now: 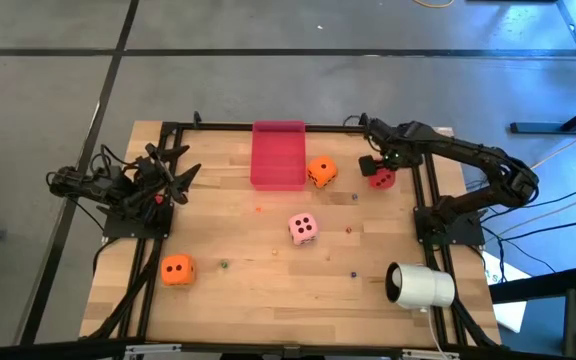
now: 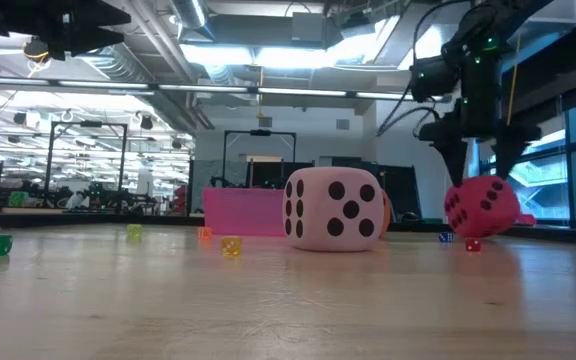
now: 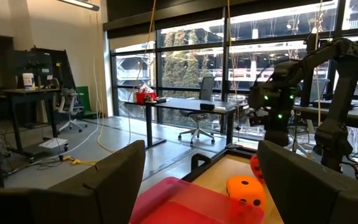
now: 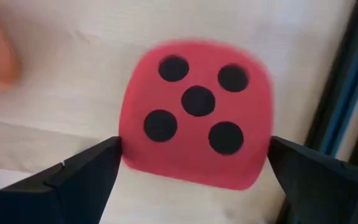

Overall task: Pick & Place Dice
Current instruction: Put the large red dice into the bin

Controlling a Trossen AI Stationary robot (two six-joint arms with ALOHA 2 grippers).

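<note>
A red die (image 4: 194, 115) is held above the wooden table near its far right rail, five pips up. My right gripper (image 2: 483, 160) points down and grips it, one finger pressed on either side of the die. An orange die (image 1: 321, 171) sits beside the pink-red tray (image 1: 278, 155). A pale pink die (image 1: 303, 228) rests mid-table, and a second orange die (image 1: 177, 269) lies near the front left. My left gripper (image 3: 194, 186) waits open at the table's left side, raised and pointing level across the table.
A white cylinder (image 1: 420, 285) lies at the front right. Tiny coloured dice (image 2: 230, 245) are scattered over the tabletop. A black frame rail (image 4: 340, 93) runs close beside the red die. The arm bases stand at the table's left and right edges.
</note>
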